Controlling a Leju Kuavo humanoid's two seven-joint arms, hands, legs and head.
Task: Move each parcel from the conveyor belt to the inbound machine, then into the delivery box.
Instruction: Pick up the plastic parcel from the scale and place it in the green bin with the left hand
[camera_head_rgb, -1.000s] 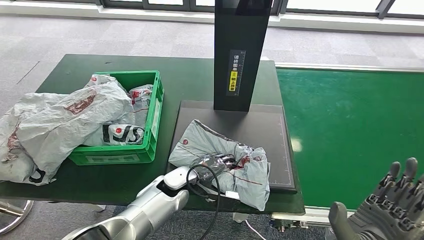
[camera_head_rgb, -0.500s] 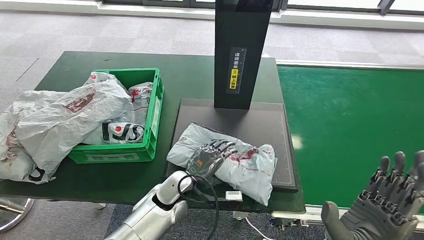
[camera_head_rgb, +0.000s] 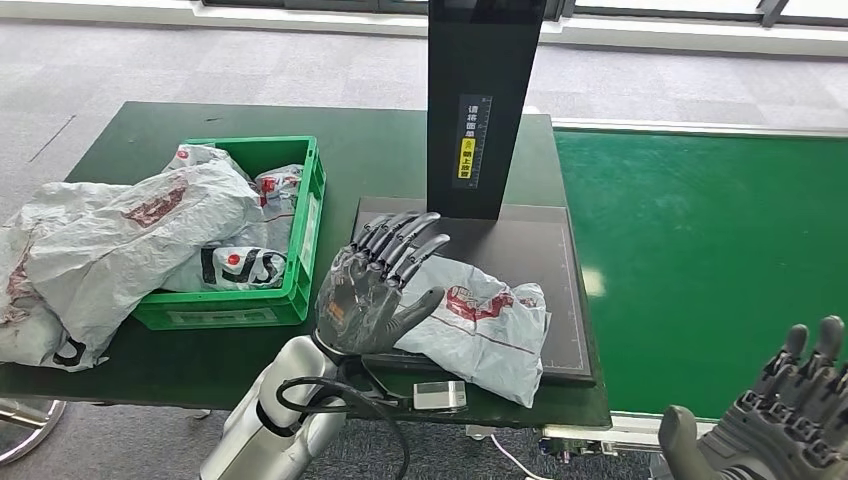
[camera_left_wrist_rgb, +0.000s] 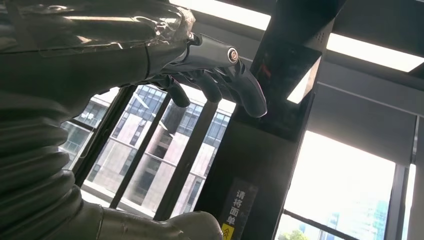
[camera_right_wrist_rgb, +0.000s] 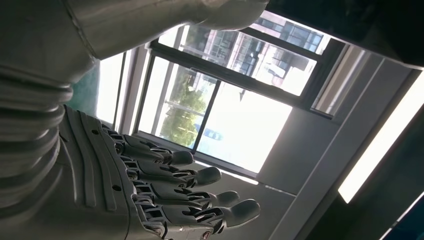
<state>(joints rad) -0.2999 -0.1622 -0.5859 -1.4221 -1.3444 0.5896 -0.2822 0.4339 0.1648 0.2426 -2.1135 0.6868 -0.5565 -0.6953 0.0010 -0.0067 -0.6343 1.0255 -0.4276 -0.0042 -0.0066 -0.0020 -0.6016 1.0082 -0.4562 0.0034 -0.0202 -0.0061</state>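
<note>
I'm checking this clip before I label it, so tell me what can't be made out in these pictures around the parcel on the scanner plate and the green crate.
- Parcel, head view: its near-left part is hidden behind the raised left hand.
- Parcel's printed text: too small to read.
- Green crate: its inside is covered by piled bags.
- Right hand: cut off by the picture's bottom edge.
- Scanner post: top cut off by the upper edge.

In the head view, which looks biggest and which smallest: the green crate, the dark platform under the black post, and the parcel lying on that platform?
1. Dark platform, largest.
2. Green crate; parcels hide part of it, so this gap is unsure.
3. Parcel on the platform, smallest, partly behind the raised left hand.
</note>
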